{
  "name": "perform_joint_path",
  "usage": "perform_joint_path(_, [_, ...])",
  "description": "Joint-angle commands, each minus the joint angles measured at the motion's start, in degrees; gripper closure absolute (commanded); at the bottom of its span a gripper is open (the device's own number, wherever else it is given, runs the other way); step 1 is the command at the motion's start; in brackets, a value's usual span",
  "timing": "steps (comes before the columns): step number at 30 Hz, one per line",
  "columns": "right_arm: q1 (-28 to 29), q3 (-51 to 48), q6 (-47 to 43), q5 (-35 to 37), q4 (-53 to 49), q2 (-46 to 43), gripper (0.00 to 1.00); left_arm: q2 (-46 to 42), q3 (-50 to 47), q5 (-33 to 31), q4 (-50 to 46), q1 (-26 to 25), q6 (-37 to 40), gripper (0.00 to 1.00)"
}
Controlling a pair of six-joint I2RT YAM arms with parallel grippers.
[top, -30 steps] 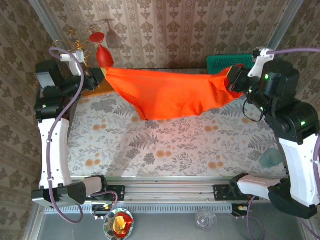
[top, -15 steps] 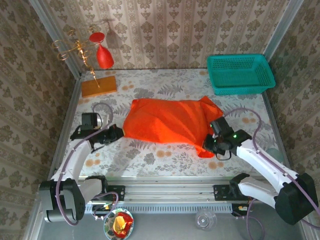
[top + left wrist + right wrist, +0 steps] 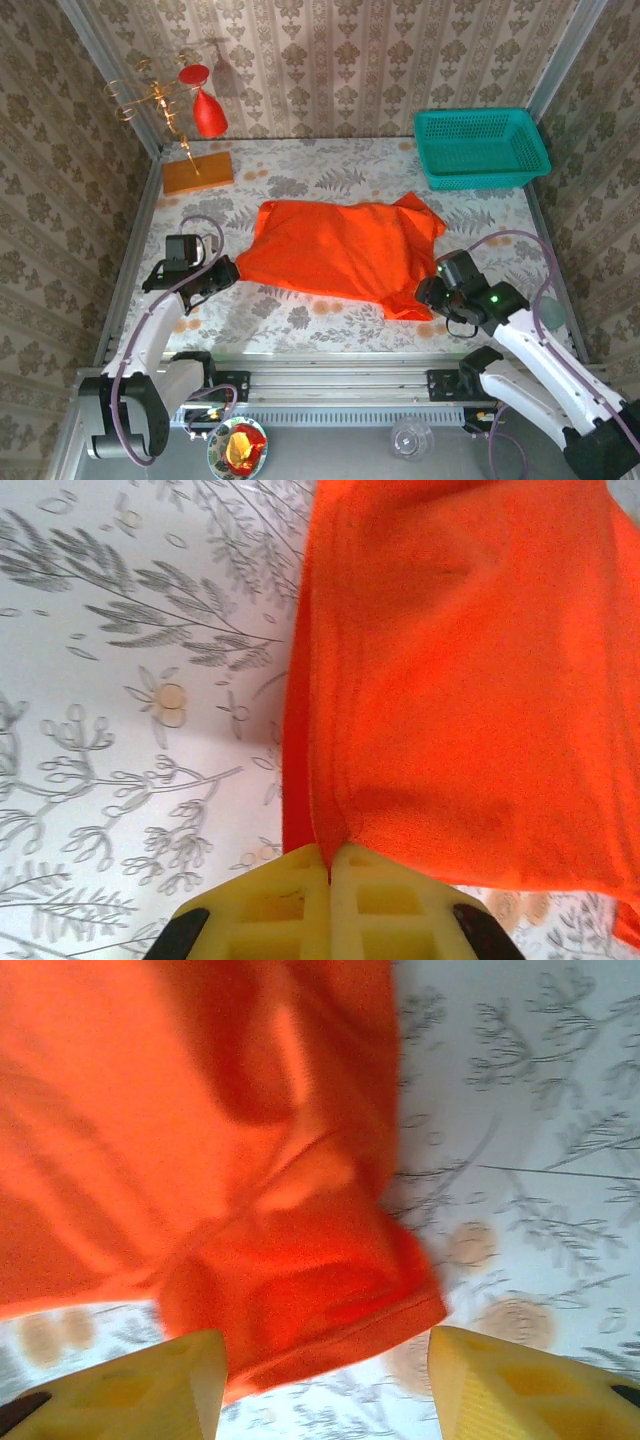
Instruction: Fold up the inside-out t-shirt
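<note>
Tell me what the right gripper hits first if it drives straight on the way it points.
The t-shirt: its hemmed corner lies on the table right ahead of the right gripper, whose jaws are open. Depth is unclear, so it might skim over the cloth.

t-shirt (image 3: 345, 255): thin soft cloth, matt, fine knit | table cover (image 3: 300, 310): floral print, matt, smooth | far-right basket (image 3: 485, 178): teal plastic mesh | far-left block (image 3: 197, 172): wood, matt | ornament (image 3: 210, 112): glossy red, smooth | near rail (image 3: 330, 385): ribbed bare metal, dull sheen | left gripper (image 3: 329, 858): pale-yellow moulded plastic, matt
</note>
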Motion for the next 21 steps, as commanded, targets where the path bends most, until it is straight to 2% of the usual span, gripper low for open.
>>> perform_joint_path(1, [-0.2,0.4,-3.1,3.8,-0.7,5.8,0.43,-1.2,1.4,-4.4,-2.0,1.0,-0.9,1.0])
perform_joint_path(4, [-0.3,0.1,-4.4,0.2,3.3,12.0,0.44,-0.7,1.6,-4.9,-2.3,1.8,-1.6,1.0])
perform_joint_path(9, [-0.2,-2.2,-4.6,-5.2,7.8,17.6,0.51,0.5,1.8,-3.8,-2.3,2.1,-1.2,1.0])
perform_joint_path(16, [0.2,-7.8,-1.6,-13.6,12.2,15.4,0.62,0.7,2.2,-3.6,-1.7,2.7,-1.5,1.0])
perform_joint_path(21, [1.0,-6.7,-1.5,-17.1,6.8,11.8,0.74,1.4,2.3,-3.1,-1.6,2.7,-1.4,1.0])
